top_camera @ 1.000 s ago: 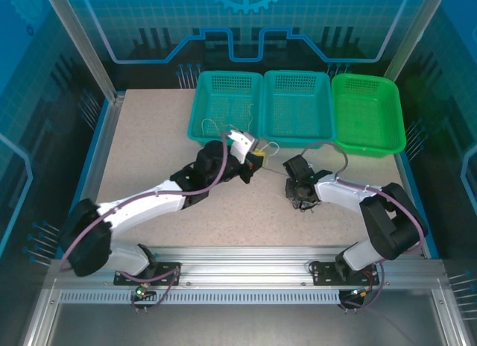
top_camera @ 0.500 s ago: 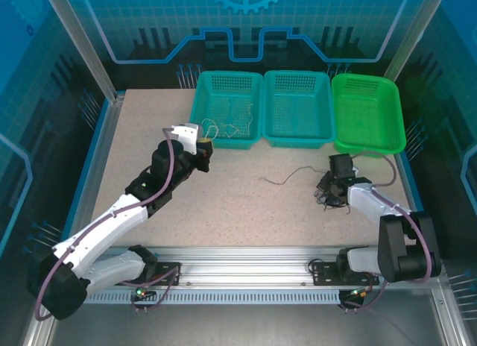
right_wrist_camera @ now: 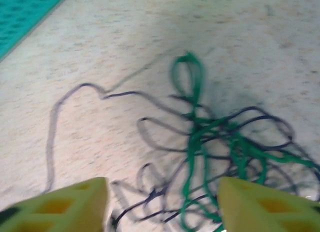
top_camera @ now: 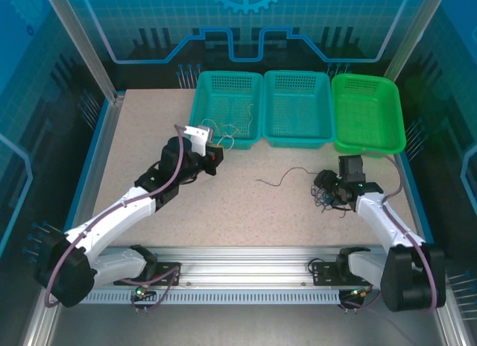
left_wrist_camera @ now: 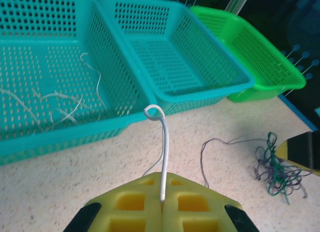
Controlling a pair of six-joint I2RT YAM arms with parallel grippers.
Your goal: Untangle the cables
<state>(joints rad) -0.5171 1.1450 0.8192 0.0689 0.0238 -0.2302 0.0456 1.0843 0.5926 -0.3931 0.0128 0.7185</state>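
In the left half of the top view, the left gripper sits just before the near side of the left teal basket. Its jaws are closed flat on a white wire, which stands straight up from between the yellow pads and curls over at its tip. More whitish wires lie loose inside that basket. The bench is bare to the left of this arm and in front of it. The middle teal basket and the green basket stand side by side along the far edge, their walls closing off that side. A single dark wire trails across the bare centre of the bench towards the tangle of cables, green and dark loops lying at centre right. The right gripper is low over this tangle with its jaws open, one yellow finger on each side of the loops and nothing gripped. The bench's right edge is near that arm.
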